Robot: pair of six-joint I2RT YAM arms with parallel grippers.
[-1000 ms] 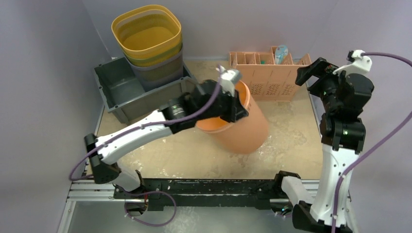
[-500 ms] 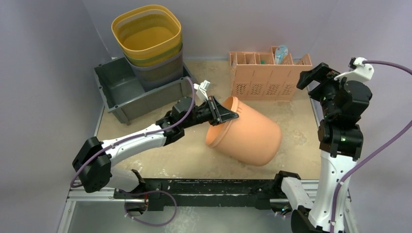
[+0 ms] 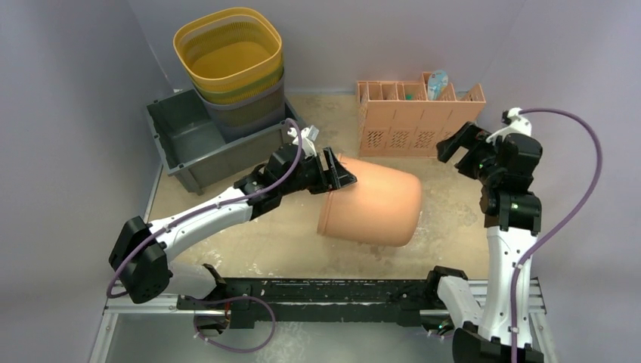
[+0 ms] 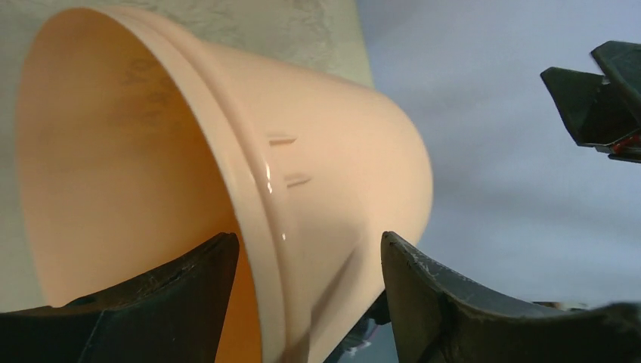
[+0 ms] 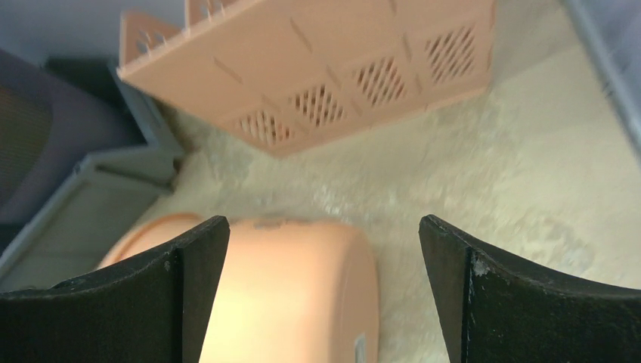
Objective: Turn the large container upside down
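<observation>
The large container (image 3: 374, 208), a big orange bucket, lies on its side in the middle of the table with its mouth facing left. My left gripper (image 3: 332, 172) is at the upper rim, open. In the left wrist view one finger sits inside the container (image 4: 317, 151) and the other outside, so the left gripper (image 4: 306, 242) straddles the rim with gaps on both sides. My right gripper (image 3: 453, 144) hangs open above and to the right of the container's base. In the right wrist view the container (image 5: 295, 287) shows below the right gripper (image 5: 323, 227), between its wide-apart fingers.
A grey bin (image 3: 189, 140) stands at the back left, with stacked yellow and grey baskets (image 3: 227, 53) standing in it. An orange slotted rack (image 3: 416, 113) stands at the back right, close behind the right gripper, and shows in the right wrist view as the rack (image 5: 325, 68).
The container went from tilted in the left gripper's grip to lying on its side. The left gripper opened and let go of the rim. The right arm came down toward the container.
</observation>
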